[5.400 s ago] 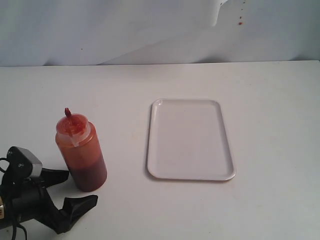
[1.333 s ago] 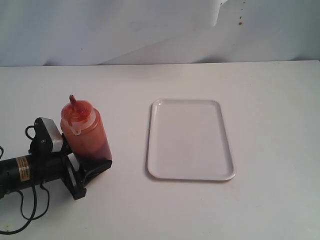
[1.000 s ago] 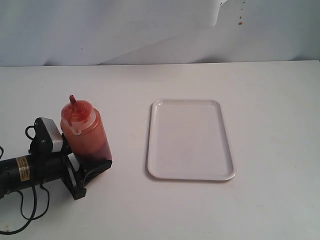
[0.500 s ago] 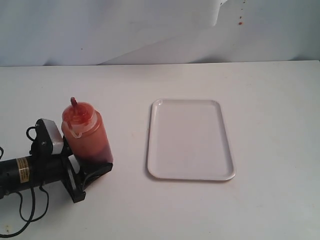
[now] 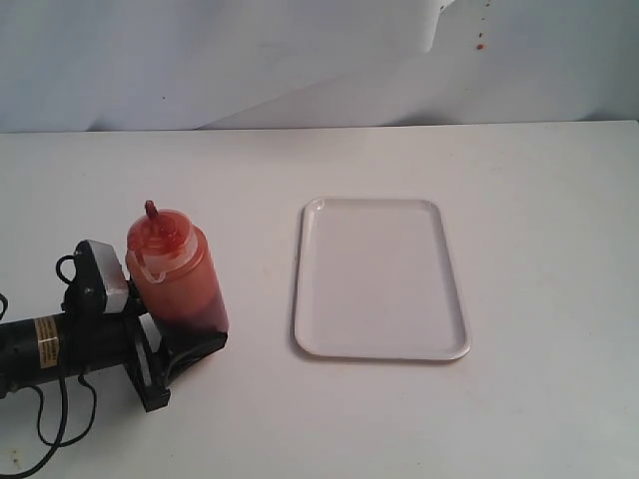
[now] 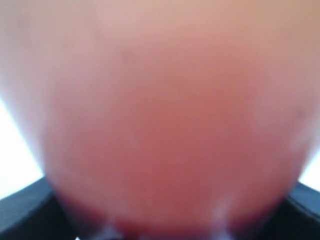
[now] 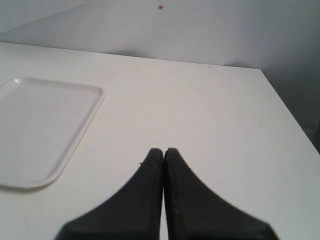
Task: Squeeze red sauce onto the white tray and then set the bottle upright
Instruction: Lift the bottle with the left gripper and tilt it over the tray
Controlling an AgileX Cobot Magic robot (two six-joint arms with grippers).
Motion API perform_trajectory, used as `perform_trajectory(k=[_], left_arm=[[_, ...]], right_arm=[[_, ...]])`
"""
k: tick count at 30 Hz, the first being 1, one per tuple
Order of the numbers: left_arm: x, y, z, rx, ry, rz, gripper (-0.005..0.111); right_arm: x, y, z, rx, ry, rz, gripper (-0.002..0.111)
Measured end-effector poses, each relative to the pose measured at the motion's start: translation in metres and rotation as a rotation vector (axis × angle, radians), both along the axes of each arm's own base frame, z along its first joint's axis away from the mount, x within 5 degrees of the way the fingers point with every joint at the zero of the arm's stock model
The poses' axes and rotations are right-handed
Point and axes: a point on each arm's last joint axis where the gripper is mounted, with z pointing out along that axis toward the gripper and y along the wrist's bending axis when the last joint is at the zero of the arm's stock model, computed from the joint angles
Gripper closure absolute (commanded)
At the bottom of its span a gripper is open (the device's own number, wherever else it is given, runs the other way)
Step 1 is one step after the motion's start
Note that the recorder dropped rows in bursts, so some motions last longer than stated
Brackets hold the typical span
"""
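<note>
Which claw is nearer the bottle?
Left. The left claw grips the bottle low down; the right claw sits shut over the table, past the tray from the bottle.

The table (image 5: 300,160) has a flat, plain white top with a matte surface. The white tray (image 5: 379,279) lies flat on it, a little right of the middle in the exterior view, with its long sides running from near to far. It has rounded corners and a low raised rim. The bottle (image 5: 172,279) is over the left part, well apart from the tray. Its base is hidden, so I cannot tell if it rests on the table.
</note>
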Motion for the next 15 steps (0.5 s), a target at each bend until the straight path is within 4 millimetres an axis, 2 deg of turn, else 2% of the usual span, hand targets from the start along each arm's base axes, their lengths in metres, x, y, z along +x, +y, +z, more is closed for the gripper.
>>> perform_trajectory(k=[5, 9, 12, 15], left_arm=[[0.0, 0.0, 0.0, 0.0, 0.0, 0.0, 0.107], [0.0, 0.0, 0.0, 0.0, 0.0, 0.0, 0.107], [0.0, 0.0, 0.0, 0.0, 0.0, 0.0, 0.107], [0.0, 0.0, 0.0, 0.0, 0.0, 0.0, 0.107]], right_arm=[[0.0, 0.0, 0.001, -0.012, -0.012, -0.001, 0.108], [0.002, 0.0, 0.008, -0.003, -0.087, -0.003, 0.108], [0.003, 0.001, 0.015, 0.077, -0.164, -0.006, 0.108], [0.003, 0.002, 0.02, 0.236, -0.214, -0.013, 0.108]])
